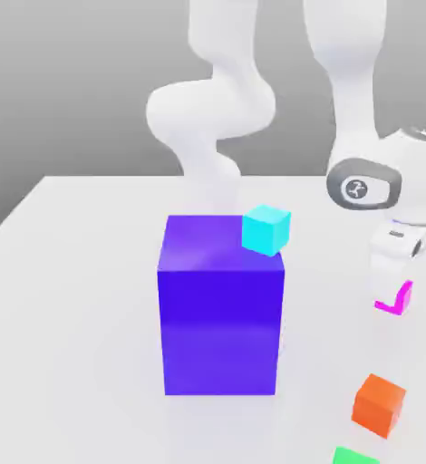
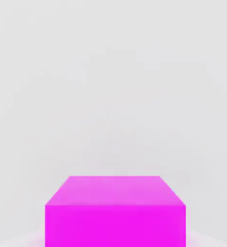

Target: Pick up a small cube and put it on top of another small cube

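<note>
While clamped: gripper (image 1: 391, 288) pinches magenta cube (image 1: 400, 299) between its fingers
Magenta cube: directly under the hand, mostly hidden
Orange cube (image 1: 379, 404): below gripper, apart

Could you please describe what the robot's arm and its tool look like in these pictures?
The arm is glossy white, built of thick rounded segments. Near the wrist sits a grey ring joint with a round white marking in its middle. The tool is white and blocky, with small dark details on its body. No cables are visible.
</note>
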Tool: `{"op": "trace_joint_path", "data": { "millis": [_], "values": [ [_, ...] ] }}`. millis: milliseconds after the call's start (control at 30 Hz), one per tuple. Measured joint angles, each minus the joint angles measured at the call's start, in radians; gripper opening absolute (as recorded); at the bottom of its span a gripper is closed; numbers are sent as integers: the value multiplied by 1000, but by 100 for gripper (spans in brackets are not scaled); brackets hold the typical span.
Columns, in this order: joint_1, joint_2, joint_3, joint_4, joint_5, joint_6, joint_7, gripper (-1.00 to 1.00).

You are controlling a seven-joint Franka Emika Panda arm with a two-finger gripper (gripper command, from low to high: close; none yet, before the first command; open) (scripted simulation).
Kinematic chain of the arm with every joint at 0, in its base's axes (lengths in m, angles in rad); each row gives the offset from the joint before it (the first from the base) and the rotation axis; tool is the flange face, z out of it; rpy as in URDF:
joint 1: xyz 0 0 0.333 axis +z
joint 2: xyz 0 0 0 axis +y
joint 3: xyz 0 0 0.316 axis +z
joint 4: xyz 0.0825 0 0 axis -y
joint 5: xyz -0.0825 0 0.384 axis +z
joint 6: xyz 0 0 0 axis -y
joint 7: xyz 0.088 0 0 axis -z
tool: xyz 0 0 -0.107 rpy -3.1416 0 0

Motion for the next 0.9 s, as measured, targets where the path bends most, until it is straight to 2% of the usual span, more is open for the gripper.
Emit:
{"op": "trace_joint_path", "data": {
  "millis": [233,433,800,900],
  "values": [
    [-52,-95,74,-21,189,-72,-135,-100],
    [-149,-33,-24,169,217,-189,-29,-100],
    [-300,145,-300,563,207,-414,245,-100],
    [-297,238,-340,598,185,-357,281,-100]
  ]
}}
